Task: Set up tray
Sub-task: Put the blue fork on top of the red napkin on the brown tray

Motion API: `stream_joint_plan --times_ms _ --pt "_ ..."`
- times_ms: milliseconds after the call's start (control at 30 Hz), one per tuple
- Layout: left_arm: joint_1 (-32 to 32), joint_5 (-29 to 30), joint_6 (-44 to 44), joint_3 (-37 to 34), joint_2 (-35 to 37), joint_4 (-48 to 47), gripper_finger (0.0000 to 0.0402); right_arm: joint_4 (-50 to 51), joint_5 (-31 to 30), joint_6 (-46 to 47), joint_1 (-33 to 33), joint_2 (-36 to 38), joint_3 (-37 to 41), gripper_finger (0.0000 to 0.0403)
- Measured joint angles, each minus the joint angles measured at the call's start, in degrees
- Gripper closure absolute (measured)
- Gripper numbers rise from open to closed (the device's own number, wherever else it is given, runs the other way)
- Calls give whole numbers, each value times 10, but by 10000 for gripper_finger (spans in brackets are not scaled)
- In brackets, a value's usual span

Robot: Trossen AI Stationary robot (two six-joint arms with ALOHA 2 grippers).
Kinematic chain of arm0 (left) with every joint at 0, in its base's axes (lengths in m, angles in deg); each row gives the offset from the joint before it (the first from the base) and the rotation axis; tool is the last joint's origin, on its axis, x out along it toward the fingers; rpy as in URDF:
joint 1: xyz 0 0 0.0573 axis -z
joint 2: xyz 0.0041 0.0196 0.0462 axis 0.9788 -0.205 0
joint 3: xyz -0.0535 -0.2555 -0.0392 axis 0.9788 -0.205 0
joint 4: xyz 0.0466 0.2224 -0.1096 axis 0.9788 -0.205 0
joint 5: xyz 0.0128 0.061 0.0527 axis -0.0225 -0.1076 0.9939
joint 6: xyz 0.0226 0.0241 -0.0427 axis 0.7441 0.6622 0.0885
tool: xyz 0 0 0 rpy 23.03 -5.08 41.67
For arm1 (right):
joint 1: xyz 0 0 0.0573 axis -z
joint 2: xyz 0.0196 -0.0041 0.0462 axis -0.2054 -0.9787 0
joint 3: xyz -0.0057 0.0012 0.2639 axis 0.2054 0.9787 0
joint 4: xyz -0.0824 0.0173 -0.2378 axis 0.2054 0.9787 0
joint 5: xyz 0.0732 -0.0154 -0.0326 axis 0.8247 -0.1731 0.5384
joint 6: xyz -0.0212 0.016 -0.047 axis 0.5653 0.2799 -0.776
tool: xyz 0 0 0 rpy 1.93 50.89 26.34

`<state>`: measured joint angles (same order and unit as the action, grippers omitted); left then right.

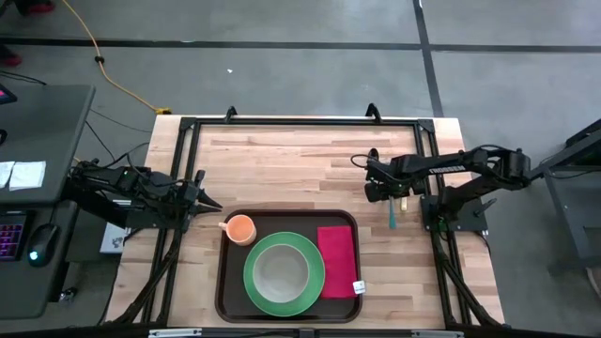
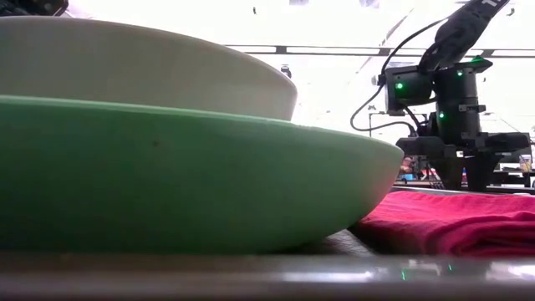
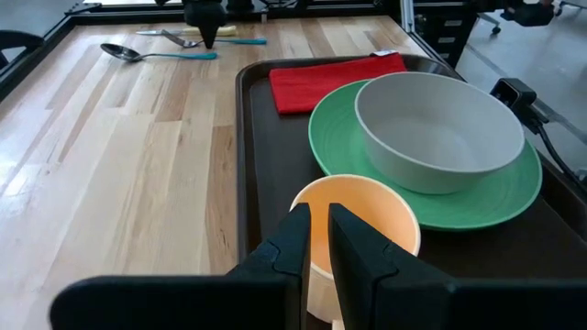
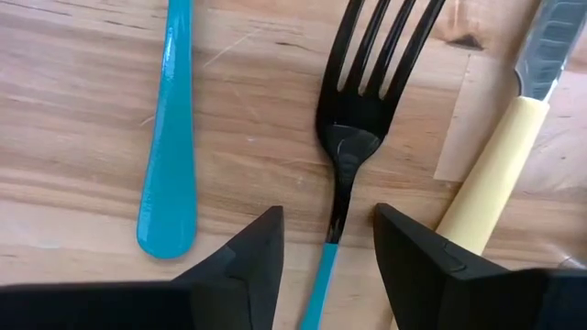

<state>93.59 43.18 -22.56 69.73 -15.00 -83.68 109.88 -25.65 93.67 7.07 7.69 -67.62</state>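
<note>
The dark brown tray lies at the table's near middle. On it stand a green plate with a pale bowl, a red napkin and an orange cup in its far left corner. My left gripper is slightly open and empty just left of the cup. My right gripper is open and points down over cutlery on the table's right. Its fingers stand on either side of a black fork where its neck meets its teal handle, without touching it.
A teal spoon handle lies on one side of the fork and a yellow-handled knife on the other, both close. The spoon also shows in the left wrist view. Bare wood lies beyond the tray's far edge. A black frame rims the table.
</note>
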Motion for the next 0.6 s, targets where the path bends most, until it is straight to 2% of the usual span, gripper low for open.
stream_joint_plan --times_ms 333,600 --pt "0 0 0 0 0 0 328 -2 -2 12 0 -1 1 260" --pt "0 0 0 0 0 0 328 -4 -4 15 0 -1 2 291"
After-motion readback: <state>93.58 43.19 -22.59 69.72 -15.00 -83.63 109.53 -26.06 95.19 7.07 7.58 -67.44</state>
